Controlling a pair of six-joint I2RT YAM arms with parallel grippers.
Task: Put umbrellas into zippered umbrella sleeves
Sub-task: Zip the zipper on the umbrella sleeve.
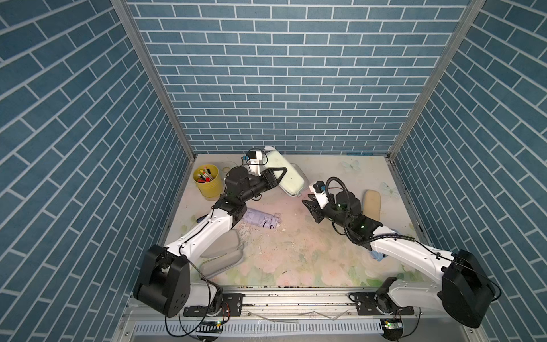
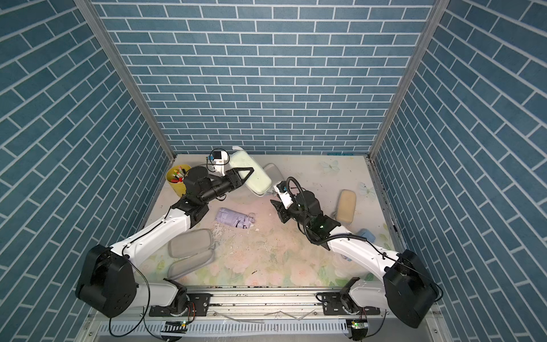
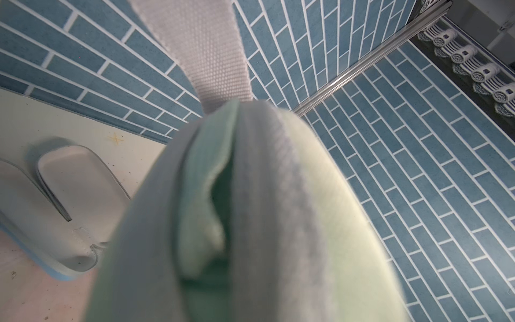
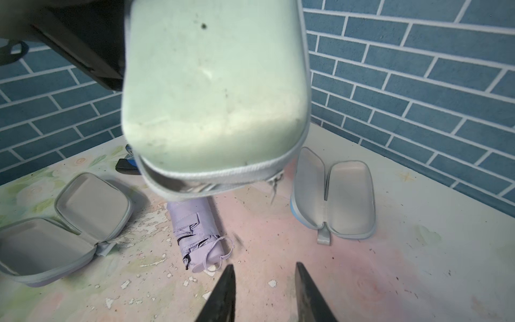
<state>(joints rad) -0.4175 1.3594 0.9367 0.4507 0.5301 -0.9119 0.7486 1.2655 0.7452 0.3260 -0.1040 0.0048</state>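
The left end effector (image 1: 279,176) is clenched on the mint sleeve (image 1: 291,177) and holds it off the bench (image 1: 310,251). In both top views the sleeve's long axis runs on a slant away from that grip, with its free end dropping toward the right arm. The left wrist view looks straight into the seam. The two grey zip edges gape there, and mint fabric shows between them, which is probably the mint umbrella (image 3: 206,195) already seated inside. The right end effector (image 4: 263,269) is released: its dark fingertips (image 4: 227,278) stand apart with nothing between them. It sits lower than the sleeve's hanging end, with a clear gap between. From this end effector the sleeve's unzipped corner lies ahead and above, and the small zip pull (image 4: 274,185) dangles from that corner, slightly to one side of the line between the jaws. Closing the case looks like the step in hand, and the right arm is the nearer and only free one. The move would turn on raising the open jaws up to that pull, then drawing it along the sleeve's long axis toward the left end effector's grip. The lilac umbrella (image 4: 195,228) lies flat on the bench, ahead of the right end effector and beneath the sleeve's hanging end, not yet cased.
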